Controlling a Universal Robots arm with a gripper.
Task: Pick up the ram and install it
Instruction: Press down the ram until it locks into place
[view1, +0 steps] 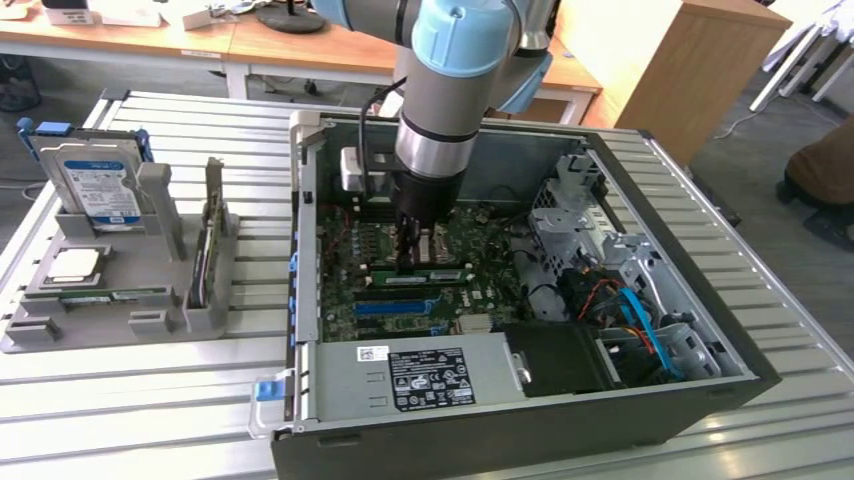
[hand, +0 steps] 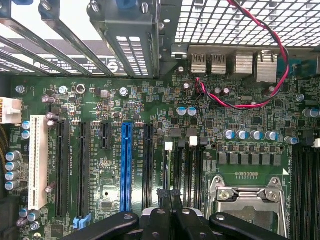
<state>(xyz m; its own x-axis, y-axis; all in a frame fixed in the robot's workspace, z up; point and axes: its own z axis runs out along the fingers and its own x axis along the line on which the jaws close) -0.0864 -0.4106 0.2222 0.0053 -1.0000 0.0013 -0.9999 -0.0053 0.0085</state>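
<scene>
The ram (view1: 422, 272) is a narrow green stick lying along a memory slot on the motherboard (view1: 400, 300), inside the open computer case (view1: 534, 420). My gripper (view1: 411, 250) reaches straight down into the case and stands over the ram's middle as the exterior view shows it. In the wrist view the black fingertips (hand: 164, 196) are pressed together, and the gripper (hand: 170, 194) sits over the dark memory slots (hand: 172, 165) with white latches (hand: 168, 146). The ram's edge is hidden beneath the fingers. Whether the tips touch it, I cannot tell.
A grey holder (view1: 80, 335) on the exterior view's left carries a silver hard drive (view1: 94, 185), a square processor chip (view1: 74, 263) and a thin board on edge (view1: 207, 245). The power supply (view1: 420, 378), drive cage (view1: 587, 200) and cables (view1: 627, 310) crowd the case.
</scene>
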